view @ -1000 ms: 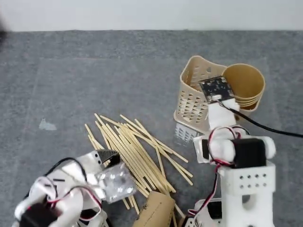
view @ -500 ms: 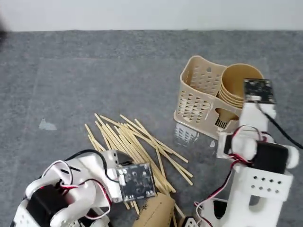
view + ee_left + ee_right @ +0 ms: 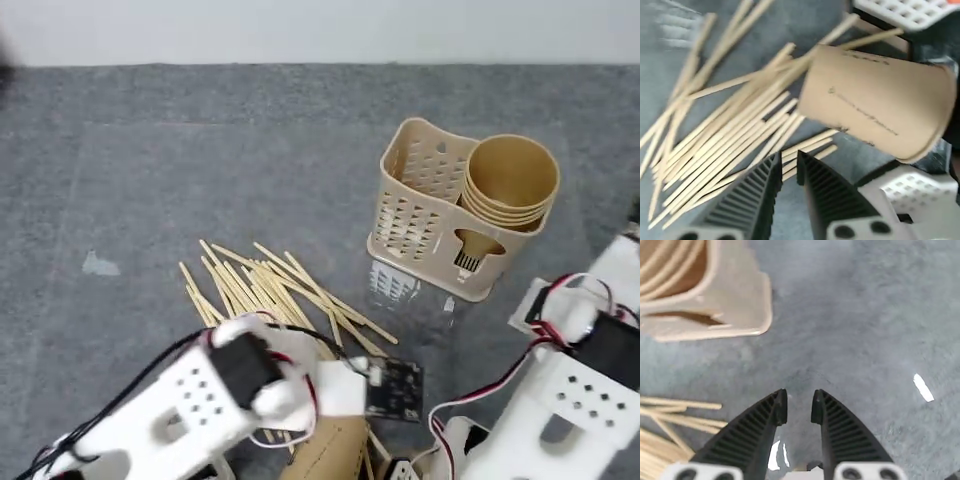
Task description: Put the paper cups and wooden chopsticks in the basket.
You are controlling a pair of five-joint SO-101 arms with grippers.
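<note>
Chopsticks (image 3: 300,295) fan diagonally; loose cup (image 3: 875,102) lies on its side.

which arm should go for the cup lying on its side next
Probably left: the left tool hangs over the chopsticks right beside the fallen paper cup; the right tool is by the basket.

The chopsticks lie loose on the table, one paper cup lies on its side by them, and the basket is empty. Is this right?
Not quite: the basket is not empty. The high view shows a stack of paper cups standing in it. The rest holds: chopsticks loose on the table, one paper cup on its side by them.
</note>
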